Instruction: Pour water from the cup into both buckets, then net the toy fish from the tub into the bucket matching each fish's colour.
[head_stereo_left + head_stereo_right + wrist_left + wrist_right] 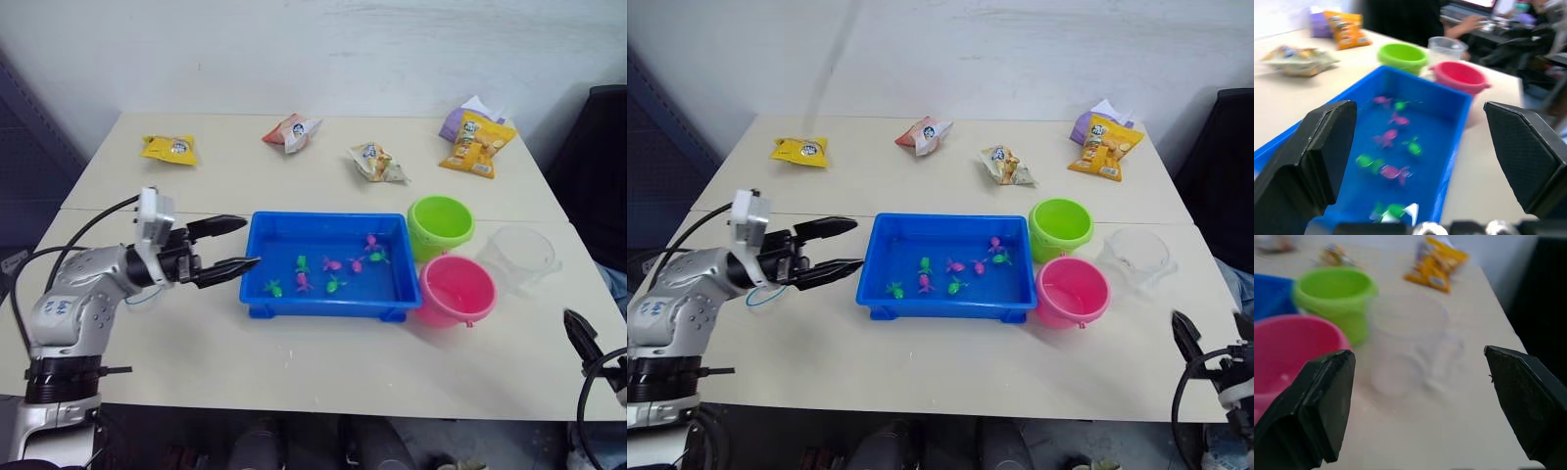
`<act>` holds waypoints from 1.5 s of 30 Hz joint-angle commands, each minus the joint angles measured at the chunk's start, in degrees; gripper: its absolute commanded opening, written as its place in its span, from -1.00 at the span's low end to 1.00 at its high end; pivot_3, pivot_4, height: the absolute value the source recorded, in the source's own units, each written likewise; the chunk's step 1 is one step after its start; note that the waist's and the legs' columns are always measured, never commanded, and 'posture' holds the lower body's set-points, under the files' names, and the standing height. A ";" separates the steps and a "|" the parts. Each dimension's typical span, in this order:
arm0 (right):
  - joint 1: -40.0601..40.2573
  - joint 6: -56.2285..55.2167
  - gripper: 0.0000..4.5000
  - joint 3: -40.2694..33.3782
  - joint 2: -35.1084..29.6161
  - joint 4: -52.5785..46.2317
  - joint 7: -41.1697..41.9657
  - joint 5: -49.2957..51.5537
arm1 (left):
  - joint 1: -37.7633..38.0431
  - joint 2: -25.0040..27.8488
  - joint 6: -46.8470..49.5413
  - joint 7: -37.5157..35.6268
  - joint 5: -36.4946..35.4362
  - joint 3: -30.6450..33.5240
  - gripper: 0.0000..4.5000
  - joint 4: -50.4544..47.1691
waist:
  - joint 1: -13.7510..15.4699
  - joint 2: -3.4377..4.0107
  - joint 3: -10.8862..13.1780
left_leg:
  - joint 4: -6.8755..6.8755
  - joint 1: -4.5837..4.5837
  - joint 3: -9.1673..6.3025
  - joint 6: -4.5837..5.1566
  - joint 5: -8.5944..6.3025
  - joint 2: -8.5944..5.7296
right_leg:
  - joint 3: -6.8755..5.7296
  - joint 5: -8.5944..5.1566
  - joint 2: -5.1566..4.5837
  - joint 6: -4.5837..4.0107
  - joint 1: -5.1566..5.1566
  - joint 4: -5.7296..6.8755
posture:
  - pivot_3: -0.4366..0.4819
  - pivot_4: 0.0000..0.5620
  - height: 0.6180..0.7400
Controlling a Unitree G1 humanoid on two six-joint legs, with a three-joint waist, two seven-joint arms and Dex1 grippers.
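Observation:
The blue tub (323, 309) sits mid-table with several tiny pink and green toy fish (333, 264) inside. To its right stand the lime green bucket (441, 223) and, nearer me, the pink bucket (456, 289). The clear cup (519, 255) stands upright right of the buckets, apart from them. My left gripper (250, 243) hovers open at the tub's left end, with nothing between its fingers. My right gripper (1418, 355) is open near the table's front right corner, facing the cup (1410, 345) with a gap between them. A thin blue loop (762, 297) lies on the table under my left arm.
Several snack bags lie along the back of the table: yellow (168, 148), red-white (291, 132), pale (377, 162) and orange (477, 144) on a purple one. A black chair (598, 166) stands at the right. A person's arm (1464, 22) rests on a desk beyond.

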 commanded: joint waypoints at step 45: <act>-22.14 -11.62 0.99 30.42 -1.15 -2.43 23.05 -5.19 | -16.45 -10.15 18.28 68.15 19.27 11.46 1.00 26.16 | 2.20 -1.12 0.09 | 0.04 -0.19 -0.07 -0.33 0.07 -0.05 | -0.52 0.01 -0.23 -0.08 -0.01 -0.19 | -0.05 -0.47 0.97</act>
